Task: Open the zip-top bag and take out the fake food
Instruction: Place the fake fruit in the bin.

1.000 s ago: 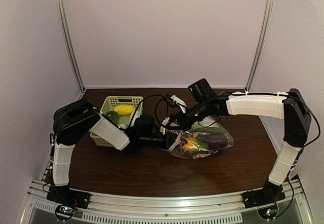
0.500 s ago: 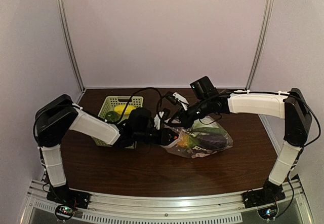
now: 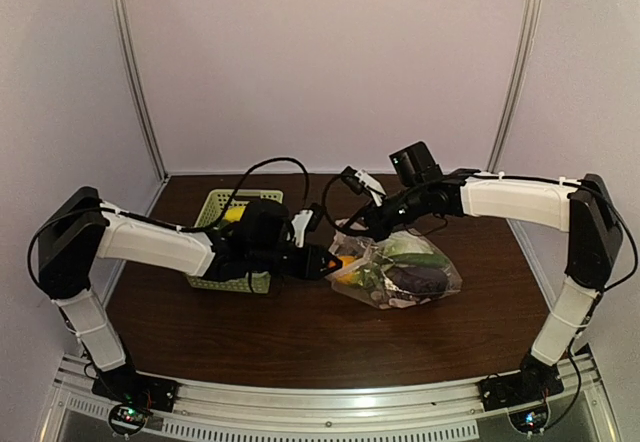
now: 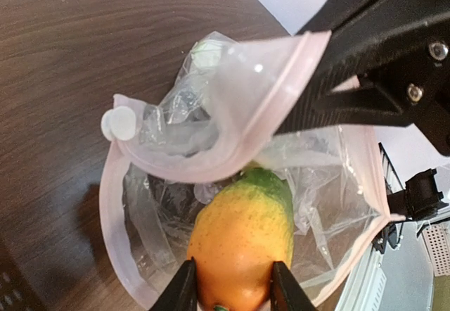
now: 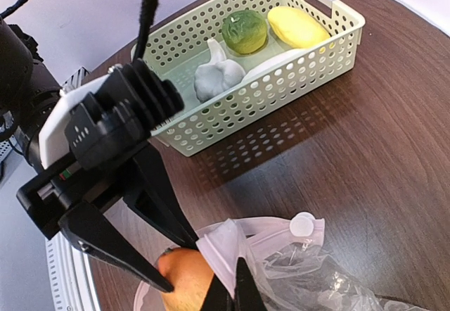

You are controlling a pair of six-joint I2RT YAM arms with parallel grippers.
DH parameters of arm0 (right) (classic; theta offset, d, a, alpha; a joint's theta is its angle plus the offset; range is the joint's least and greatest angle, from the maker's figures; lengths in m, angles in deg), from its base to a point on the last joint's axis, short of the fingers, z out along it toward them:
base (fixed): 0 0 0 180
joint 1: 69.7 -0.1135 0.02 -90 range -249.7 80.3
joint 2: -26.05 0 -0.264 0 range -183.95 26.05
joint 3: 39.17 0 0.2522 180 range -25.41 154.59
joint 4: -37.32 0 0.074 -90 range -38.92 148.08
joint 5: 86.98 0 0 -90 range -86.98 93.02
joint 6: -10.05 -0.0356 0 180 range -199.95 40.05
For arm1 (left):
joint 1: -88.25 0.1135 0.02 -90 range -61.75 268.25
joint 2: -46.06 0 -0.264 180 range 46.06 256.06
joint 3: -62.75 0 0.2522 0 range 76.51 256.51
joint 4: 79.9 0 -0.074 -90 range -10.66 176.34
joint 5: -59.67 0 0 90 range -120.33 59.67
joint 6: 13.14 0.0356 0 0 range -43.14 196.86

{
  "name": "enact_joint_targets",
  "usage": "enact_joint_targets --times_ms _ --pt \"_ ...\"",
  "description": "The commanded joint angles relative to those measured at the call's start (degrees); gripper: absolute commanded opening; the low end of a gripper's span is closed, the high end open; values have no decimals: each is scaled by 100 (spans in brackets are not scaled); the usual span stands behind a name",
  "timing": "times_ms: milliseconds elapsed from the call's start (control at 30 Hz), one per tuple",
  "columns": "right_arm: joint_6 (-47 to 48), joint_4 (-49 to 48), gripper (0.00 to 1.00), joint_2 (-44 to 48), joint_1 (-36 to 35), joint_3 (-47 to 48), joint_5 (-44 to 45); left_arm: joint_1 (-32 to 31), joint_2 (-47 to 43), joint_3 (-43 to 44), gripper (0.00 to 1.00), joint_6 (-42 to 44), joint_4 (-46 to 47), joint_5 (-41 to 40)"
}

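Note:
The clear zip-top bag [image 3: 400,274] lies at mid table with its pale pink zip rim [image 4: 211,170] pulled open. My right gripper [image 3: 355,230] is shut on the bag's upper rim [image 5: 232,255] and holds it up. My left gripper [image 4: 232,293] is shut on an orange and green toy fruit [image 4: 242,244] at the bag's mouth; the fruit also shows in the right wrist view [image 5: 186,279] and the top view [image 3: 343,260]. A dark purple eggplant [image 3: 420,278] and green pieces stay inside the bag.
The pale green lattice basket [image 5: 211,124] stands left of the bag and holds a whitish garlic [image 5: 214,77], a green piece [image 5: 244,31] and a yellow piece [image 5: 299,26]. The left arm [image 3: 160,247] reaches across in front of the basket [image 3: 215,207].
My left arm has drawn back to the left and its gripper has pulled the orange fruit out towards the bag's mouth. The right gripper has lifted the rim slightly.

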Motion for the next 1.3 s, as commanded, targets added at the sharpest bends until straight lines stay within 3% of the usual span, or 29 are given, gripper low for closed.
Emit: enact_joint_targets --times_ms 0,333,667,967,1267 --pt "22 18 0 274 136 29 70 125 -503 -238 22 145 -194 -324" --pt "5 19 0 270 202 2 -117 434 -1610 -363 20 512 -930 -877" --pt "1 0 0 443 321 -28 -117 1221 -2859 -561 20 1009 -2129 -1693" --pt "31 2 0 449 348 -36 -116 1622 -3190 -779 20 1335 -2795 -2640" --pt "48 -9 0 372 357 -56 -162 1886 -3088 -874 20 1376 -3102 -3004"
